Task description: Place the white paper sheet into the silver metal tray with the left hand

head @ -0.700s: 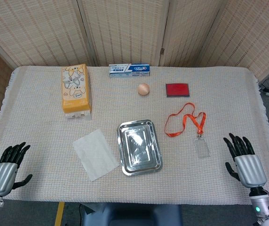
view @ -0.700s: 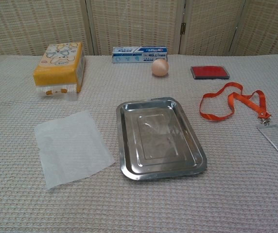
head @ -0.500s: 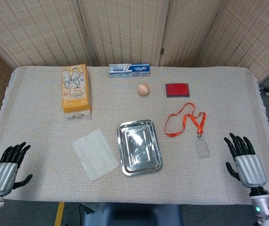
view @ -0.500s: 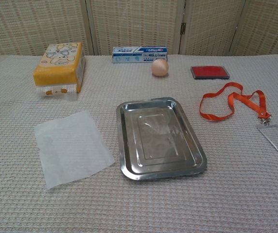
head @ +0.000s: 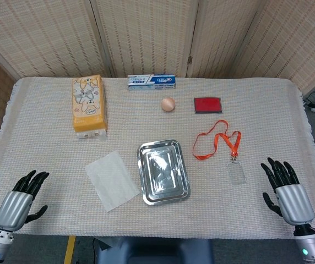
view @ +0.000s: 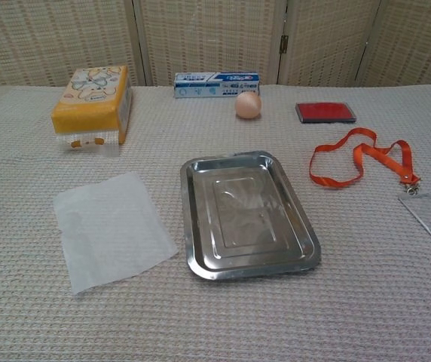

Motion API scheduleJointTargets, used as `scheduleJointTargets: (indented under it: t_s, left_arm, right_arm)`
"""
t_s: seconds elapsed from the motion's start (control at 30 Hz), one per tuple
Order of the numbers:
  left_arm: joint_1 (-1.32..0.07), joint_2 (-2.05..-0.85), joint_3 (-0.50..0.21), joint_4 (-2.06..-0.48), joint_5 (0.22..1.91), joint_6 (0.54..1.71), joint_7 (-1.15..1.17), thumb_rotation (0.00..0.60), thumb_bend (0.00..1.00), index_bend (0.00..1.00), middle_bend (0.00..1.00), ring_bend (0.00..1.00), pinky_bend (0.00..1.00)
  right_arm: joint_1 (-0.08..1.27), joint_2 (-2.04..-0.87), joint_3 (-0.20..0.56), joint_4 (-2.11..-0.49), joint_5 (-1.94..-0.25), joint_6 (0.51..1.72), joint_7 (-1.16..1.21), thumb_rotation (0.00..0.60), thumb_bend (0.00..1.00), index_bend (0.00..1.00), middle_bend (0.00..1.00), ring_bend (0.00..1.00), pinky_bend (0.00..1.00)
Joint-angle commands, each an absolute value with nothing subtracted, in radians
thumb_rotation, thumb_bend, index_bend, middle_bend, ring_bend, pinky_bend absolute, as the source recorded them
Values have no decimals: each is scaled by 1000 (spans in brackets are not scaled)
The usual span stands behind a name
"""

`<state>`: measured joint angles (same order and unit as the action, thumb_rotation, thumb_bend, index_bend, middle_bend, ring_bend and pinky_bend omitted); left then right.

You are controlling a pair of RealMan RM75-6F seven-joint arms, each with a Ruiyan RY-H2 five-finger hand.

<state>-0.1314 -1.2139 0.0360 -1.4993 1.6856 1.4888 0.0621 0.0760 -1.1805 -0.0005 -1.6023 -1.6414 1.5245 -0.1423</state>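
Note:
A white paper sheet (head: 112,180) (view: 111,228) lies flat on the cloth, just left of the silver metal tray (head: 163,171) (view: 246,214), which holds nothing. My left hand (head: 21,201) hovers at the table's front left corner, well left of the sheet, fingers spread and holding nothing. At the front right corner my right hand (head: 288,193) is likewise spread with nothing in it. Neither hand shows in the chest view.
A yellow tissue pack (head: 88,105) stands at the back left. A toothpaste box (head: 151,81), an egg (head: 168,104) and a red case (head: 207,104) line the back. An orange lanyard with a clear badge holder (head: 227,148) lies right of the tray.
My left hand has shifted right and slightly toward the table's front edge. The right hand has barely moved. Sheet and tray have not moved.

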Motion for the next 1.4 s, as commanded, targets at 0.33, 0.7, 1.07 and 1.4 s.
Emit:
scheduleJointTargets:
  t_s: [0.33, 0.7, 1.07, 1.4]
  left_arm:
    - [-221, -1332, 60, -1246, 1818, 1504, -127, 600, 284, 404, 1000, 1000, 1000]
    - [-306, -1478, 81, -916, 1936, 1593, -252, 600, 287, 442, 1000, 1000, 1000]
    - [-340, -1672, 78, -590, 1882, 1596, -384, 600, 287, 434, 1000, 1000, 1000]
    - [-381, -1780, 95, -463, 1859, 1566, -421, 600, 290, 409, 1000, 1000, 1000]
  right_arm:
    - [85, -1178, 4, -1602, -1631, 1503, -130, 600, 445, 0, 0, 0, 0]
    - [86, -1160, 0, -1611, -1631, 1496, -106, 600, 445, 0, 0, 0, 0]
    - [82, -1147, -2, -1628, -1634, 1501, -90, 600, 444, 0, 0, 0, 0]
    - [82, -1127, 2, -1633, -1622, 1496, -52, 600, 445, 0, 0, 0, 0]
